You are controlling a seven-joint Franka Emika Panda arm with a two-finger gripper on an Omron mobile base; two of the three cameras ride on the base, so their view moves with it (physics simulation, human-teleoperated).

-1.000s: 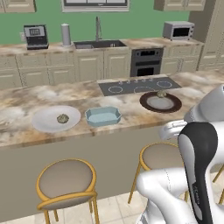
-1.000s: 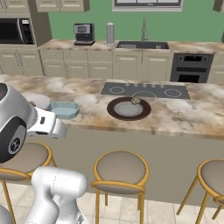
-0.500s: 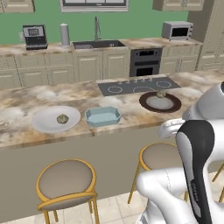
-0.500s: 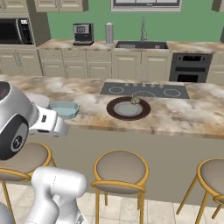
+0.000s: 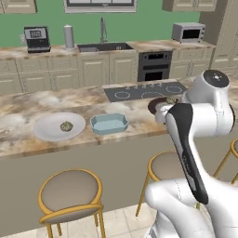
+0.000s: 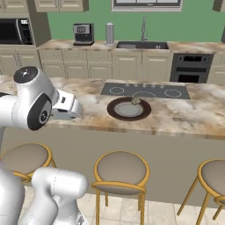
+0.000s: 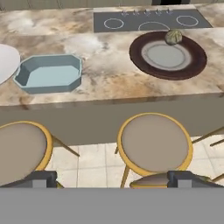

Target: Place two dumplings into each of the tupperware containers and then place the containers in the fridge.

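— Two dumplings are all I can count from here: one small olive-tan dumpling (image 5: 66, 126) on the round white plate (image 5: 46, 132) toward the left end of the marble table (image 5: 28, 104), and another lumpy tan dumpling (image 7: 173, 36) on the far rim of the round dark brown plate (image 7: 192, 65), just in front of the black cooktop (image 7: 131, 22).

— And the tubs?

— I see the pale translucent blue tupperware container (image 7: 50, 73) near the table's front edge, between the two plates and just beside the white one. Nothing lies in it. I can't find the dark grey one, nor the fridge.

— What's the tool doing?

— My tool (image 7: 112, 179) is spread as wide as it goes and holds nothing. It hangs off the table's front edge, above the round tan stools (image 7: 154, 142), well short of everything.

— So which step?

— I'd say the very first: no dumpling is in a container yet. Next I'd need to carry the tool forward over the table, drop onto one dumpling and close on it. The brown plate's dumpling looks the nearer reach.

— Anything unclear?

— The white plate is cut off at the hand view's left edge. In the left base view my own arm covers most of the brown plate. The dumplings are too small to judge how they lie.
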